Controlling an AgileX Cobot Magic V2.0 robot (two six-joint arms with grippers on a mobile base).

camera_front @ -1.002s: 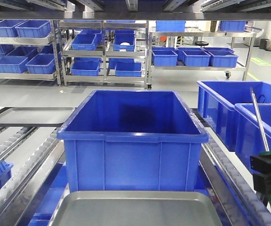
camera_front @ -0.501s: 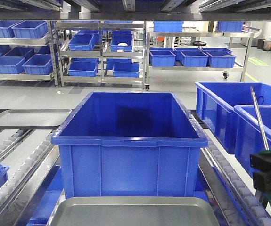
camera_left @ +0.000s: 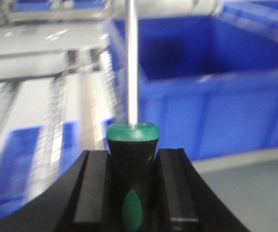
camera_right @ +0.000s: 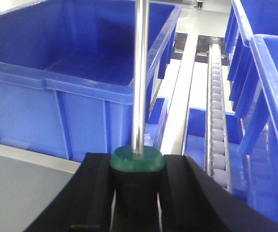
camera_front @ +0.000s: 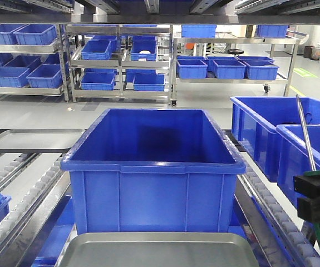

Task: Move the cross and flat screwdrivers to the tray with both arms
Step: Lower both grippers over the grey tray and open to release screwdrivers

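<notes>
Two grippers, each clamped on a screwdriver handle. Left gripper (camera_left: 133, 193): black pads pressed against both sides of the dark green and black handle of the left screwdriver (camera_left: 132, 145), silver shaft standing straight up out of the green collar; left-wrist view is blurred, tip type not readable. Right gripper (camera_right: 138, 203): jaws closed around the handle of the right screwdriver (camera_right: 140, 87), shaft upright, running out of the top of the right-wrist view; tip out of frame. In the front view the right gripper (camera_front: 315, 194) sits at the right edge of the worktop, shaft leaning slightly left against the stacked blue bins (camera_front: 271, 128) there. Left gripper not seen in the front view. Silver-grey tray (camera_front: 154, 250) lies at the near edge, centre, holding neither screwdriver. Large blue bin (camera_front: 151, 167) stands just behind the tray. Roller conveyor lanes (camera_front: 32, 194) flank the bin; shelving with smaller blue bins (camera_front: 121, 55) at the far side
</notes>
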